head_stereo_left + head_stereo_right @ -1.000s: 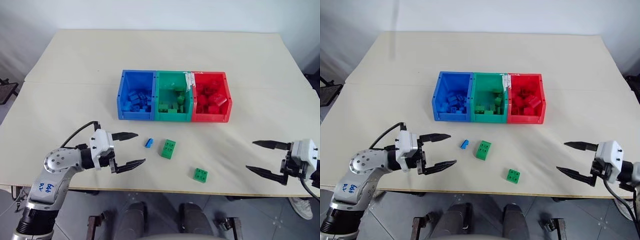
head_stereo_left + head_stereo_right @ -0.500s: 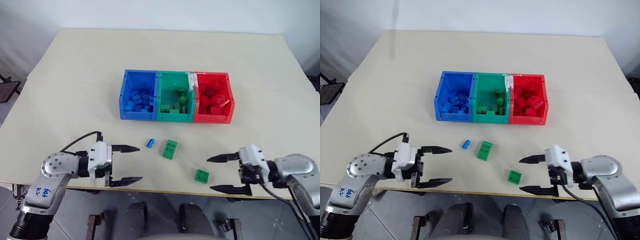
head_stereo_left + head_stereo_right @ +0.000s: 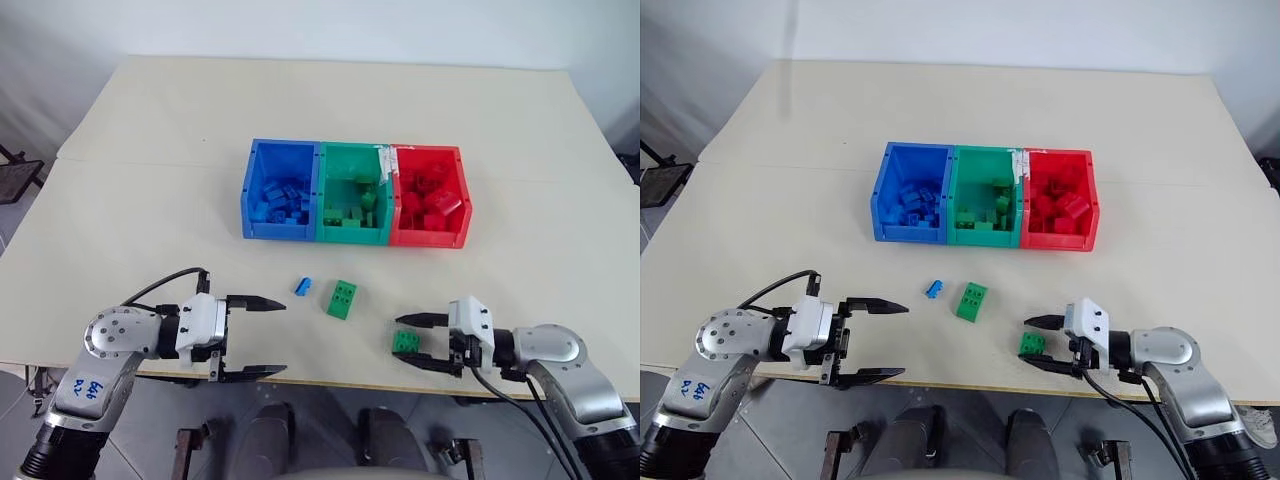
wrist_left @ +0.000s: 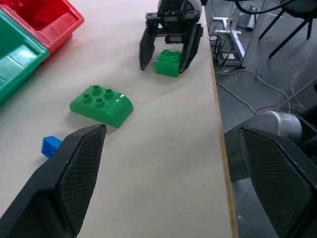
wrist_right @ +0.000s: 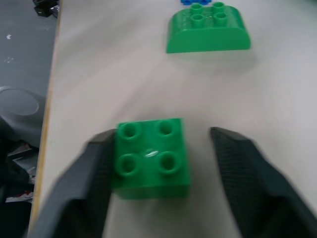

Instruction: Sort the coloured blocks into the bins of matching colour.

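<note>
Green square block [image 3: 405,342] lies near the worktop's [image 3: 150,200] front edge, between the right gripper's [image 3: 413,340] fingers: one finger touches its side, the other stands just off it, so nothing is pinched. A rounded green block [image 3: 341,299] and small blue block [image 3: 303,286] lie apart, nearer the bins [image 3: 354,193]. Left gripper [image 3: 268,336] hovers with fingers spread wide, holding nothing.

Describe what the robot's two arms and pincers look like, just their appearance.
Both arms are silver-grey metal with rounded joint housings. Each ends in a white block carrying two black, tapered, pointed fingers: left pincer, right pincer. Black cables loop along each wrist. The left arm bears blue handwritten markings.
</note>
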